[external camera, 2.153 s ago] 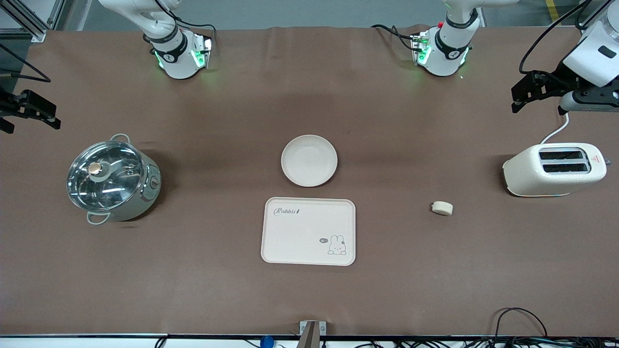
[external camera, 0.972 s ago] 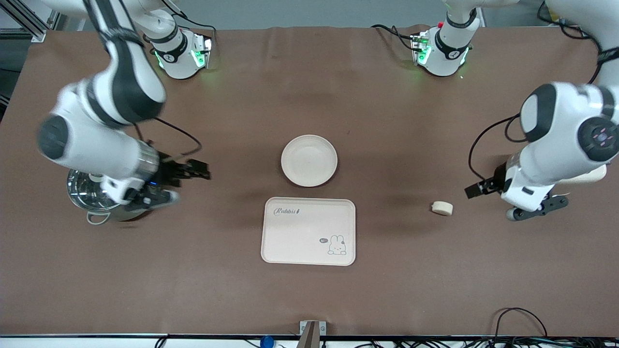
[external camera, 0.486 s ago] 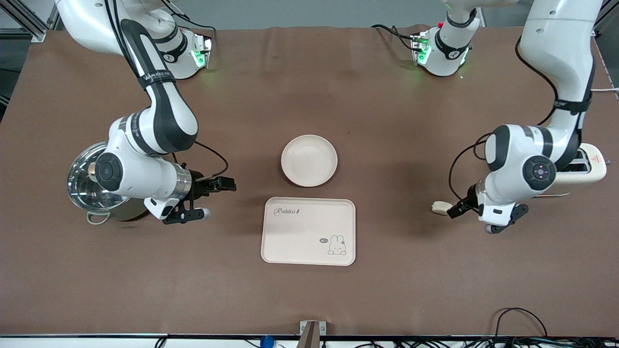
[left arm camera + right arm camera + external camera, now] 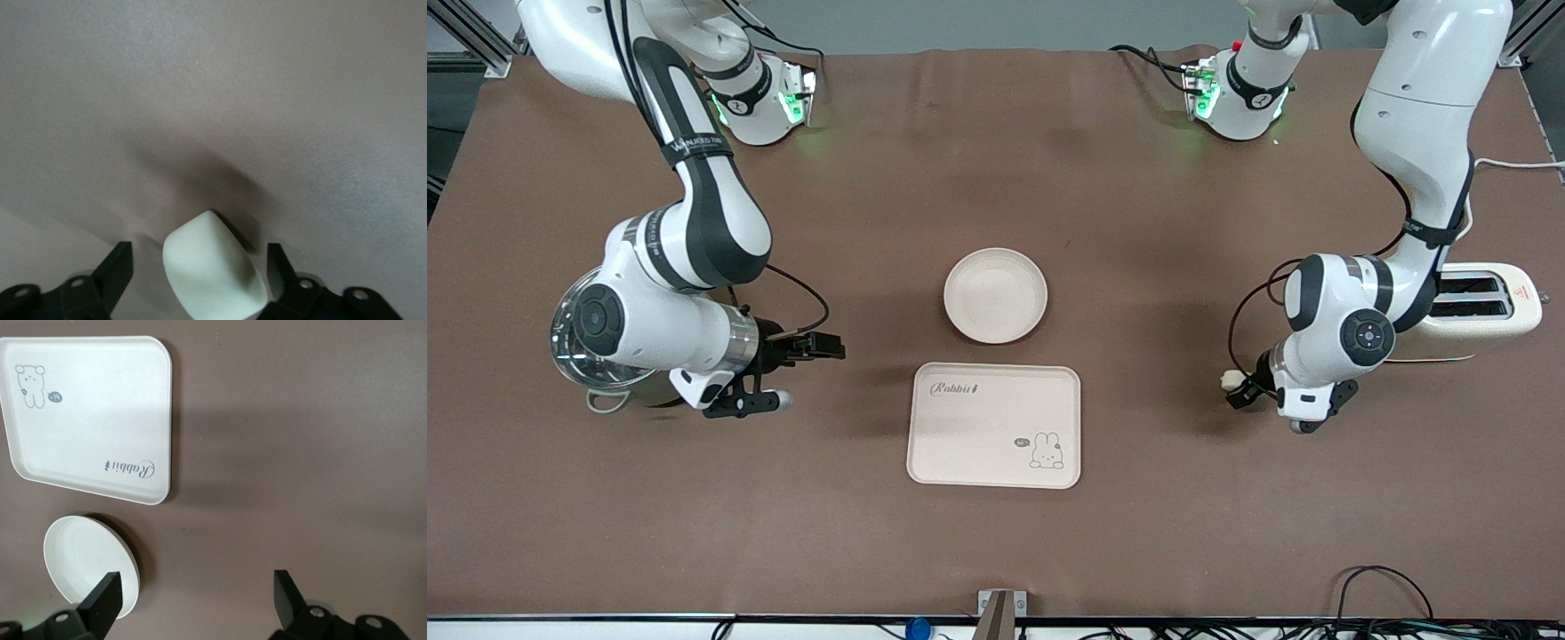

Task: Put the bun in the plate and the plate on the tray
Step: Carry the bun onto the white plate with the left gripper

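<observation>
The bun point(image 4: 1231, 380) lies on the brown table toward the left arm's end, mostly covered by the left arm's hand. My left gripper point(image 4: 1240, 391) is low over it and open. In the left wrist view the bun point(image 4: 213, 277) sits between the fingers point(image 4: 117, 270), with a gap on each side. The plate point(image 4: 995, 295) is at the table's middle, with nothing on it. The tray point(image 4: 994, 425) lies just nearer the camera than the plate. My right gripper point(image 4: 829, 345) is open and empty over bare table, beside the tray on the right arm's side. The right wrist view shows the plate point(image 4: 87, 567) and the tray point(image 4: 87, 413).
A steel pot with a glass lid point(image 4: 591, 378) stands at the right arm's end, partly under that arm. A cream toaster point(image 4: 1494, 307) stands at the left arm's end, close to the left arm's elbow. Cables hang at the table's near edge.
Both arms swung in from the table's ends. The left gripper came down over the bun and now straddles it. The right gripper pulled back slightly toward the pot. Plate, tray and bun have not moved.
</observation>
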`<state>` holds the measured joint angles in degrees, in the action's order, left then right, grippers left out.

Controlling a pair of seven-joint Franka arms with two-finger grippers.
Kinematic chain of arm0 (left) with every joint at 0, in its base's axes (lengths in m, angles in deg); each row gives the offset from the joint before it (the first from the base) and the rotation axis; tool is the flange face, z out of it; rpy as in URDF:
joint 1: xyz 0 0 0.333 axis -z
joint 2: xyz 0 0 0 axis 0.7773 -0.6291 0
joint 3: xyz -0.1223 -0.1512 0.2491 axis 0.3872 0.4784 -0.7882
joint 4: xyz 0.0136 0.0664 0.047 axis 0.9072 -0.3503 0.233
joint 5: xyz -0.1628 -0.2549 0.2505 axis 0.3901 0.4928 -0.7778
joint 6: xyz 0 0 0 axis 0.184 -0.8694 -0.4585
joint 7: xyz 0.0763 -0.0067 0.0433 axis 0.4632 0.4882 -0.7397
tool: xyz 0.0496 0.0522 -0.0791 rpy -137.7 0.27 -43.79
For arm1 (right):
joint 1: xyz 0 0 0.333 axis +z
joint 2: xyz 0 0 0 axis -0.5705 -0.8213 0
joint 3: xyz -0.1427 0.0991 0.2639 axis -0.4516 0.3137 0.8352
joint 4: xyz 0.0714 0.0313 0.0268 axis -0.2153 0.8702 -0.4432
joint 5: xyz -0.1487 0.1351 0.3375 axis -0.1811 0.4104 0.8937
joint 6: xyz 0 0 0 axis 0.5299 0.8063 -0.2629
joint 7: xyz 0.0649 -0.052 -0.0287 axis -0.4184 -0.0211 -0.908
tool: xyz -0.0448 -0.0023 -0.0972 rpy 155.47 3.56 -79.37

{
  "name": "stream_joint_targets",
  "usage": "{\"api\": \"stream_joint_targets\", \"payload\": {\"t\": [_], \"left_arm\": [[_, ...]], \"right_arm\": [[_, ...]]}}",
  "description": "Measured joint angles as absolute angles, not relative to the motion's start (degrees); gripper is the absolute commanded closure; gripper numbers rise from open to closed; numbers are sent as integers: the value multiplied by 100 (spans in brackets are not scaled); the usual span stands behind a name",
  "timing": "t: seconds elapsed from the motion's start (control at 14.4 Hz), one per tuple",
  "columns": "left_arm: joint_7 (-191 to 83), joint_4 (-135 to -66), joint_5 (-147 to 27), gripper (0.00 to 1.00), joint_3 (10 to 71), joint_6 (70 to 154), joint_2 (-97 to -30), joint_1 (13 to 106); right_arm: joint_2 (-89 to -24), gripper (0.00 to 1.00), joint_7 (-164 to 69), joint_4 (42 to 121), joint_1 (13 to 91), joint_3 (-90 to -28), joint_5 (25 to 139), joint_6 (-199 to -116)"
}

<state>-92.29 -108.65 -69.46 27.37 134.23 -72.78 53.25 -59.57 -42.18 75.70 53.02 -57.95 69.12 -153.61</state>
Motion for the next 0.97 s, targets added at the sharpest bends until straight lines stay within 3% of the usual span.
{"api": "stream_joint_targets", "payload": {"t": [0.14, 0.56, 0.76, 0.97], "left_arm": [[-9335, -10849, -6945, 76, 2817, 13429, -7280, 5326], [-10900, -10769, -6945, 76, 4020, 13428, -7212, 5350], [-11899, -10746, -6945, 75, 4755, 13422, -7080, 5427], [-12699, -10732, -6945, 75, 5030, 13421, -7026, 5869]], "right_arm": [[-5962, 0, -4217, 7691, 5356, -5759, 6923, -15297], [-5985, 0, -4216, 8569, 5754, -5661, 7547, -15827], [-5984, 0, -4210, 8640, 5992, -5658, 7688, -15926], [-5984, 0, -4210, 8646, 6064, -5658, 7778, -15933]]}}
